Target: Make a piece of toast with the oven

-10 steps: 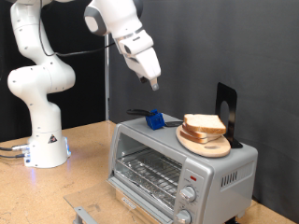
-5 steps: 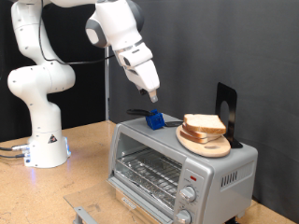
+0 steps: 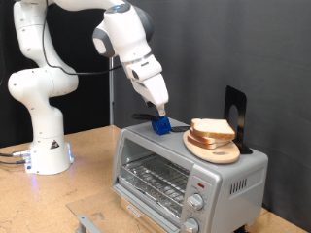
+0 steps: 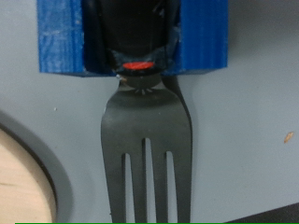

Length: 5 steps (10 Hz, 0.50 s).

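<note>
The silver oven [image 3: 225, 182] stands on the wooden table at the exterior view's lower right, its wire rack [image 3: 155, 180] showing at the front. Pale bread slices [image 3: 212, 128] lie piled on a round wooden plate [image 3: 218, 151] on the oven's top; no slice lies apart from the pile. A black fork with a blue block [image 3: 161, 124] on its handle also lies on the oven's top. My gripper [image 3: 159, 111] hangs just above that block, pointing down. The wrist view shows the blue block [image 4: 65, 37] and the fork's tines [image 4: 145, 149] close below; my fingers do not show there.
A black upright stand [image 3: 234, 110] sits behind the plate on the oven's top. The arm's white base [image 3: 47, 146] stands at the exterior view's left on the table. The grey handle of the oven's open glass door shows at the exterior view's bottom edge.
My gripper has come down, from well above the oven to just over the fork's blue block. The bread and plate have not moved.
</note>
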Available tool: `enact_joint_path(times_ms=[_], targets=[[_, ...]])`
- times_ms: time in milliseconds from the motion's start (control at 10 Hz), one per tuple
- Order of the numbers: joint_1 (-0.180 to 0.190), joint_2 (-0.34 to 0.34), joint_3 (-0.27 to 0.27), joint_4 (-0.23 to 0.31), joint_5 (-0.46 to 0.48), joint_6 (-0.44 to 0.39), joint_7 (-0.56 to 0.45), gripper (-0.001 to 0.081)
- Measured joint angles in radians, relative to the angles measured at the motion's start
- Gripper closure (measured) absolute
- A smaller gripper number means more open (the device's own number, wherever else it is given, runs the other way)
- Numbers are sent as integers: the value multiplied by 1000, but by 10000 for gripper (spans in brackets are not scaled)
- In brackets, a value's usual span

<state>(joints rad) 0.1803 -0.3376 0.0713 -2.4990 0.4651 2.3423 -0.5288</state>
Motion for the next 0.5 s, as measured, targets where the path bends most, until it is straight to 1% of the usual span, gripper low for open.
enact_joint_path(times_ms=[500], targets=[[8, 39, 14, -2, 7, 34, -7, 124]])
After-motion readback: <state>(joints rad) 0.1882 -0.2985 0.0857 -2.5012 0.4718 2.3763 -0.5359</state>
